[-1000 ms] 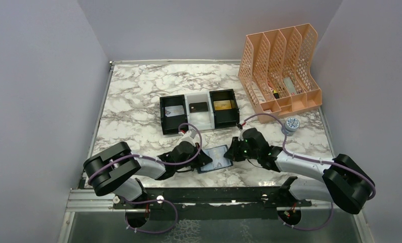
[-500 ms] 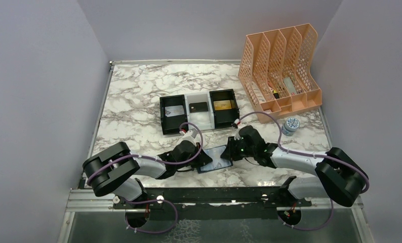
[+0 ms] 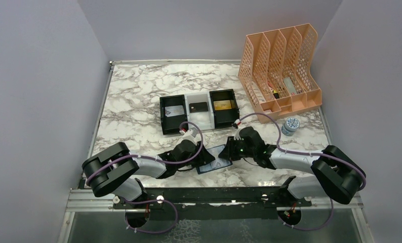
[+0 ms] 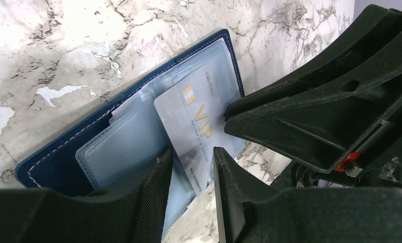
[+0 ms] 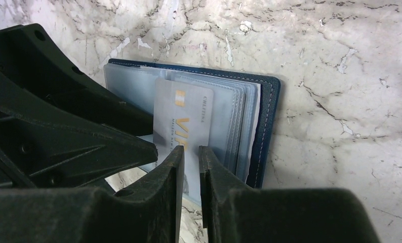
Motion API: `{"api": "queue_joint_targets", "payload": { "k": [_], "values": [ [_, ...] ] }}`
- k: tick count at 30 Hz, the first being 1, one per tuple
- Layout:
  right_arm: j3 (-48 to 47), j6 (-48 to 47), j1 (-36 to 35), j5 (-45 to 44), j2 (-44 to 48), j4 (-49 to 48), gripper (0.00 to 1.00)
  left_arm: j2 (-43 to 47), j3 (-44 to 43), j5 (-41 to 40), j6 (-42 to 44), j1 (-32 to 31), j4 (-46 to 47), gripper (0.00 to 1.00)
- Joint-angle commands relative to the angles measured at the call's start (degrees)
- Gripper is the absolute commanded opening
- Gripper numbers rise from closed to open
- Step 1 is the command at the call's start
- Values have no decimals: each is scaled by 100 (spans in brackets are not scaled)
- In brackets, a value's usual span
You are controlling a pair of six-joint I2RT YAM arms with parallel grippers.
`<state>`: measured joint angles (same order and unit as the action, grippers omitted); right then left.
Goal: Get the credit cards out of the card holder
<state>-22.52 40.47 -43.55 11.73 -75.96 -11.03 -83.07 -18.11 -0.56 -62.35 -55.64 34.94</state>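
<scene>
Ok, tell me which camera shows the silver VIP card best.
The left wrist view: the silver card lies nearly whole on the open card holder, lettering readable. The right wrist view shows it too, its lower end hidden behind the fingers. From the top external camera it cannot be made out.

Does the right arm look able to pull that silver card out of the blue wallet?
Probably yes: the right end effector already straddles the silver card, which sticks out of the open wallet.

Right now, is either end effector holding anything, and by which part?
The right end effector holds nothing; its fingers are slightly apart at the silver card, which still lies on the card holder. The left end effector stands open, gripping nothing.
</scene>
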Motion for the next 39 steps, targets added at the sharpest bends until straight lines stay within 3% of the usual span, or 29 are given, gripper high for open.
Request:
{"api": "queue_joint_targets", "payload": {
  "k": [1,9,20,26,33,39],
  "values": [
    [184,44,-31,115,-181,128,19,-12,11,-361,-139,-26,-156,39],
    [114,-39,-29,179,-119,158,19,-78,-17,-330,-162,-31,-154,38],
    [-66,-331,-31,15,-37,497,19,214,212,-387,-69,-26,-165,13],
    [-288,-589,-31,-126,-17,841,19,435,355,-443,-45,-27,-165,6],
    [-471,-666,-31,-142,161,1051,20,562,449,-438,-67,-23,-204,5],
    [-673,-710,-31,587,249,820,21,528,385,-378,-6,-18,-236,5]
  ]
}}
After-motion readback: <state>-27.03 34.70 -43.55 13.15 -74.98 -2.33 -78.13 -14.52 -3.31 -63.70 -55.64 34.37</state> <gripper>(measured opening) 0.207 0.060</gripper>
